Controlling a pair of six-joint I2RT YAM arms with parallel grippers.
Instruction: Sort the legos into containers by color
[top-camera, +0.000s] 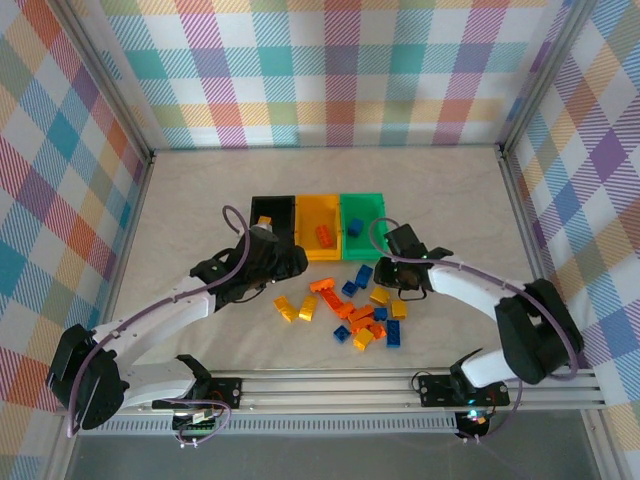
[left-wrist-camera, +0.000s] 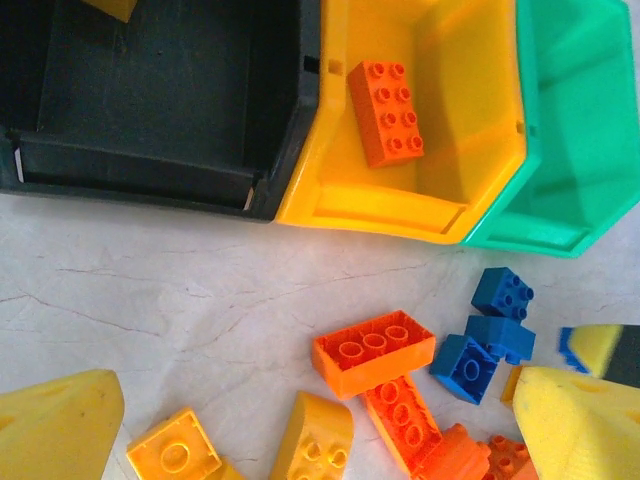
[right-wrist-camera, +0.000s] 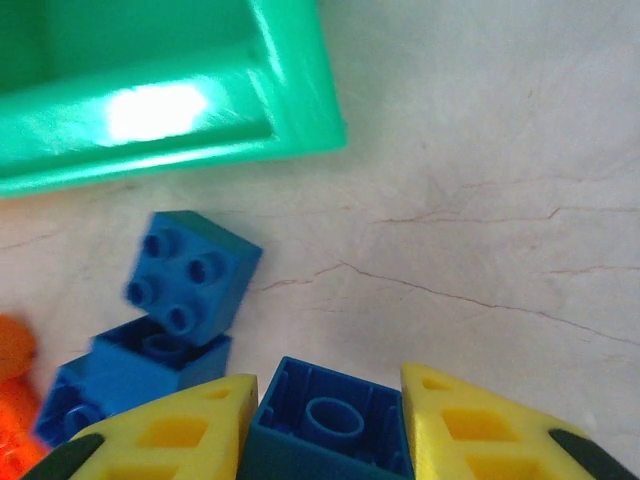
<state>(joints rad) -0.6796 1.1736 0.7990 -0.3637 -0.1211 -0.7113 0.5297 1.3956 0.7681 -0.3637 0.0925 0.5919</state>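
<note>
The containers stand in a row: black bin (top-camera: 270, 203), yellow-orange bin (top-camera: 318, 212) holding an orange brick (left-wrist-camera: 385, 112), and green bin (top-camera: 365, 205) holding a blue brick (top-camera: 354, 228). Loose yellow, orange and blue legos (top-camera: 355, 310) lie scattered in front of them. My right gripper (right-wrist-camera: 328, 430) is shut on a blue brick (right-wrist-camera: 330, 415), held hollow side up, just off the green bin's (right-wrist-camera: 160, 150) near corner. My left gripper (left-wrist-camera: 320, 430) hangs open over an upturned orange brick (left-wrist-camera: 375, 352) and yellow bricks (left-wrist-camera: 175, 455), in front of the black bin (left-wrist-camera: 150, 180).
Three more blue bricks (right-wrist-camera: 195, 270) lie left of my right gripper (top-camera: 392, 280). A yellow piece (left-wrist-camera: 110, 8) sits in the black bin. My left gripper (top-camera: 280, 263) is close to the bins' front walls. Bare table stretches right of the green bin and left of the pile.
</note>
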